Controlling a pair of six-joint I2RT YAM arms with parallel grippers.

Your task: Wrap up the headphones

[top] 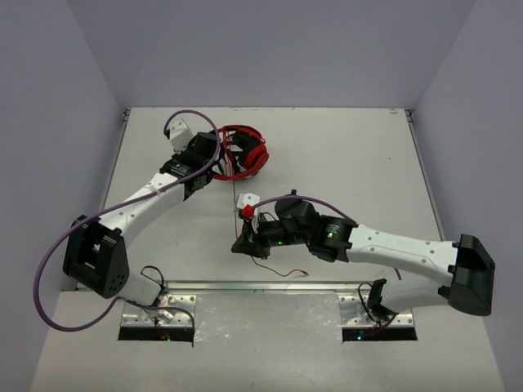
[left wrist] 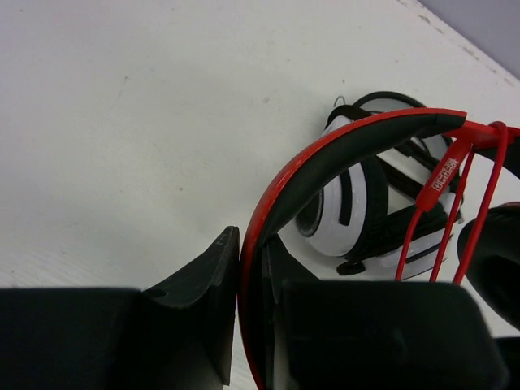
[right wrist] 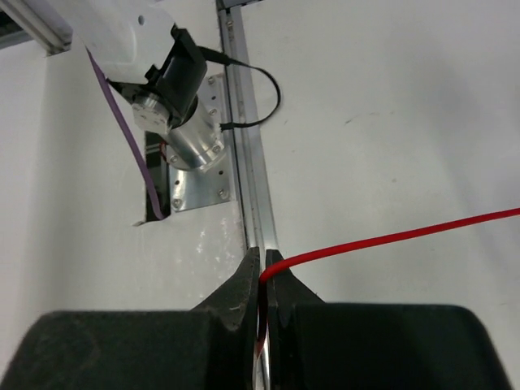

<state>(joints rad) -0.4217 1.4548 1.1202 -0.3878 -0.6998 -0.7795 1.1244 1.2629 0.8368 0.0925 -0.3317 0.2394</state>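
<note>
White matte counter (top: pixel 351 155), boxed in on three sides by plain pale lavender-grey panels: back wall (top: pixel 270 49), left wall (top: pixel 49 114), right wall (top: pixel 482 114). Thin dark seam at the joint between counter and panels. Aluminium rail (top: pixel 261 287) across the near edge, with two screwed metal plates (top: pixel 155 320) set just beside it. Nearer than the rail, a flat pale grey surface (top: pixel 270 351). Soft, even light from above; shadows faint and blurred. A few small dark scuffs (left wrist: pixel 435 20) near the counter's far edge in the left wrist view
</note>
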